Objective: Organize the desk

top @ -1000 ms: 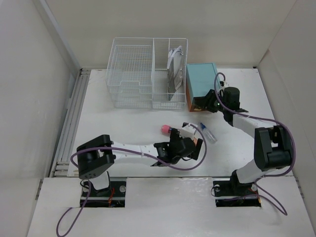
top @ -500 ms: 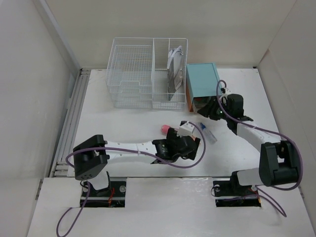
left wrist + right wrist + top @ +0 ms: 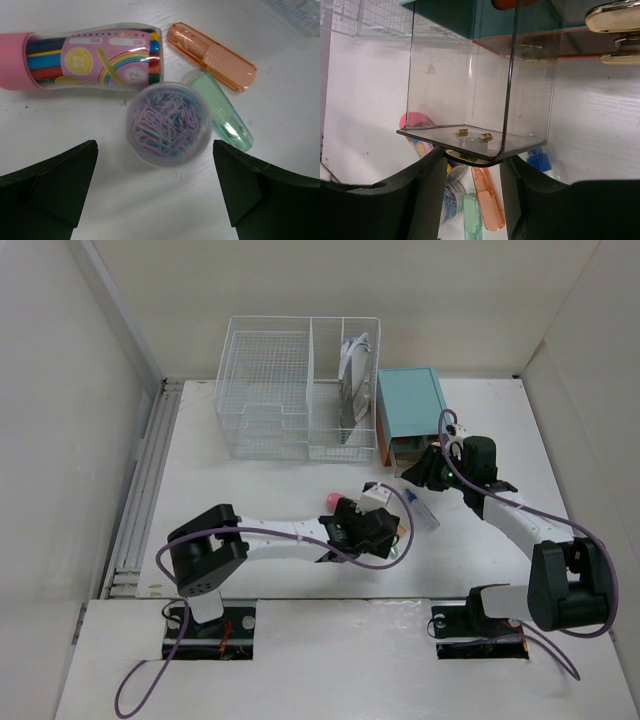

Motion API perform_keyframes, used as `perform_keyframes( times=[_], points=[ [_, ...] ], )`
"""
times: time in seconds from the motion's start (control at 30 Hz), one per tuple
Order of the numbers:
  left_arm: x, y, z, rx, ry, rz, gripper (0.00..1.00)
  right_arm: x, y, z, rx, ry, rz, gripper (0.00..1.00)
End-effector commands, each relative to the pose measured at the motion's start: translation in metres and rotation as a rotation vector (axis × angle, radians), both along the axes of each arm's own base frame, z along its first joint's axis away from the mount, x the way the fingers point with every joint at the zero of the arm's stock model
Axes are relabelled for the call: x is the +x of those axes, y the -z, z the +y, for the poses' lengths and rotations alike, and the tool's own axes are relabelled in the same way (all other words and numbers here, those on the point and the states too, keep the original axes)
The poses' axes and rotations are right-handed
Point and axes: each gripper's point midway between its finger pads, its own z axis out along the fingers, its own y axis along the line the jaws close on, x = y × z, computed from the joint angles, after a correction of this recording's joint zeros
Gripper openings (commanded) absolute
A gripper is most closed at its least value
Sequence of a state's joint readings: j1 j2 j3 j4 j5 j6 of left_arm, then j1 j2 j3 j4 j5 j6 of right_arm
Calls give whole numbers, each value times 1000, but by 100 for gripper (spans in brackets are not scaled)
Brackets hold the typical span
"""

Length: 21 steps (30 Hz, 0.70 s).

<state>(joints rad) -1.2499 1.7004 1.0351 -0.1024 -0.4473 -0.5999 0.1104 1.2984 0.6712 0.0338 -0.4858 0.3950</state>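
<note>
While the left end effector (image 3: 155, 146) gapes wide over the paper-clip tub (image 3: 167, 124), the right end effector (image 3: 472, 156) pinches the clear drawer (image 3: 470, 75).

clear plastic pen tube (image 3: 85, 60): pink cap, rainbow label | round clear tub (image 3: 168, 123): pastel lilac-blue clips | matte bench (image 3: 155, 200): white | plastic drawer (image 3: 480, 100): colourless

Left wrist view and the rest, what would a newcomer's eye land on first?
In the left wrist view, a round tub of pastel paper clips sits between the fingers of the open left gripper, beside a pink-capped tube of coloured pens, an orange highlighter and a green highlighter. The right gripper pinches a clear drawer drawn out of the teal drawer box.
</note>
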Motion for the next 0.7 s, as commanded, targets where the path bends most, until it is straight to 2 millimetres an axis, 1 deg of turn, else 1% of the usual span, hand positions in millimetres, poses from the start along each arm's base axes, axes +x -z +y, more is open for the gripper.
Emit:
perform_keyframes(
  times=[0.0, 0.1, 0.13, 0.2, 0.23, 0.27, 0.3, 0.33, 0.37, 0.4, 0.43, 0.47, 0.5, 0.53, 0.57, 0.6, 0.63, 0.67],
  points=[
    [19, -2, -6, 0, -22, -11, 99, -9, 3, 2, -16, -57, -1, 26],
    [26, 3, -9, 13, -28, -12, 99, -10, 3, 3, -18, -70, -7, 26],
    [29, 4, -7, 17, -26, -9, 99, -11, 2, 4, -12, -77, -6, 26],
    [30, 2, -10, 10, -19, -17, 99, -12, 2, 6, -4, -88, -6, 29],
    [31, 0, -13, -5, -19, -23, 96, -12, 2, 6, -4, -88, -6, 29],
    [30, -1, -16, -20, -12, -19, 93, -13, 1, 8, 1, -96, -6, 31],
    [30, -1, -16, -20, -12, -19, 85, -13, 1, 8, 1, -96, -6, 34],
    [30, -1, -16, -20, -12, -19, 80, -14, -3, 9, 10, -107, -16, 37],
    [30, -2, -19, -26, 1, -18, 77, -14, -3, 9, 3, -112, -22, 39],
    [30, -2, -19, -26, 2, -18, 74, -16, -5, 9, 3, -112, -24, 45],
    [29, -3, -17, -28, 2, -19, 65, -17, -6, 10, 9, -121, -23, 50],
    [29, -9, -21, -54, 7, -22, 61, -17, -5, 10, 1, -127, -30, 54],
    [28, -5, -18, -45, 8, -18, 57, -18, -9, 11, 8, -136, -39, 61],
    [28, -10, -20, -61, 8, -25, 52, -21, -11, 12, 14, -144, -39, 65],
    [27, -6, -17, -52, 8, -21, 44, -21, -11, 12, 14, -144, -39, 70],
    [24, -12, -20, -71, 10, -21, 38, -22, -15, 13, 15, -157, -56, 76],
    [24, -12, -20, -71, 10, -21, 32, -25, -19, 15, 23, -169, -61, 81],
    [24, -17, -21, -88, 2, -21, 27, -25, -22, 14, 14, -175, -71, 82]
  ],
)
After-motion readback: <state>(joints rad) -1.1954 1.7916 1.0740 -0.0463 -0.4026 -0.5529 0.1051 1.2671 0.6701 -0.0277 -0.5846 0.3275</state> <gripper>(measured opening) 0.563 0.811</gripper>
